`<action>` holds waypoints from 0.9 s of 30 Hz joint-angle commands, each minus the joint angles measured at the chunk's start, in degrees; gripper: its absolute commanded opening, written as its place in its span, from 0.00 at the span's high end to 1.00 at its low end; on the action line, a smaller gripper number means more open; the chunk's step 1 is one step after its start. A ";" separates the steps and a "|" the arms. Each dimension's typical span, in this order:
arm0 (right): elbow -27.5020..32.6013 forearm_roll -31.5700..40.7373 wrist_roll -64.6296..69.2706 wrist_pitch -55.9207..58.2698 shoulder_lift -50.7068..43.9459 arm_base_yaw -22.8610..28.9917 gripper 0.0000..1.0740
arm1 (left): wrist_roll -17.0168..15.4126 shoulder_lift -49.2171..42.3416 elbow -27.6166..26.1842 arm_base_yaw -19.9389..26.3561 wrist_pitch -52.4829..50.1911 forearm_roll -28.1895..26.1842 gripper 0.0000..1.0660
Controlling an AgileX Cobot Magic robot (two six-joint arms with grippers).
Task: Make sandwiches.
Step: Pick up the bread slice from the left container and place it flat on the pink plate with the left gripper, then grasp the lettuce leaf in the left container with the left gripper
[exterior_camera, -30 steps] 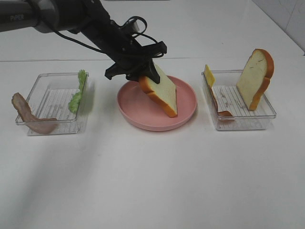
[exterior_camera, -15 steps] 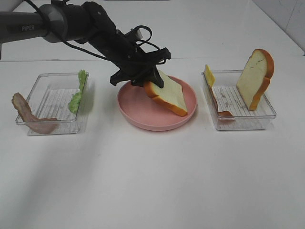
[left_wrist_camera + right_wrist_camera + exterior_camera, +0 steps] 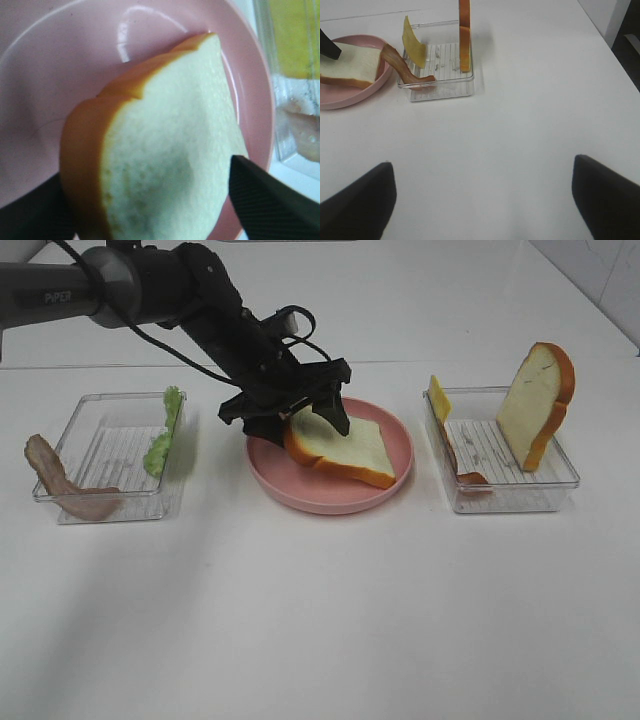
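In the high view, only the base layer is being dealt with. One bread slice (image 3: pixel 345 445) is lying on the pink plate (image 3: pixel 330 502) at the centre, its left end slightly raised, with the left pincer (image 3: pixel 295 428) straddling it. Everything else is waiting. Lettuce (image 3: pixel 163 435) and a bacon strip (image 3: pixel 60 485) are sitting in the left tray (image 3: pixel 110 508). Cheese (image 3: pixel 438 397), the other bacon strip (image 3: pixel 462 470) and the second slice (image 3: pixel 537 400), standing upright, are sitting in the right tray (image 3: pixel 510 502). I am judging the sandwich barely begun, with every filling and the top slice to come.

The left wrist view is adding the close contact. Dark fingers (image 3: pixel 270 200) are meeting the bread slice on both sides at the lower corners, but whether they are squeezing or merely flanking it I cannot tell.

The right wrist view is showing what the high one is missing: the right pincer (image 3: pixel 481 162), spread wide and empty over bare worktop (image 3: pixel 520 100), well apart from the right tray at upper left.
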 commanded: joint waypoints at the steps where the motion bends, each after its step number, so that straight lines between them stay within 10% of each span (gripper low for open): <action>1: 0.17 -0.17 -0.23 -0.57 -1.78 0.00 0.17 | -0.69 -1.43 -0.40 -0.40 2.52 2.46 0.14; 12: 0.17 -0.17 -0.23 -0.57 -1.78 0.00 0.17 | -7.62 -3.04 -16.16 -0.40 24.47 20.91 0.12; 27: 0.17 -0.17 -0.23 -0.57 -1.78 0.00 0.17 | -9.22 -16.16 -0.11 0.40 24.24 32.95 0.12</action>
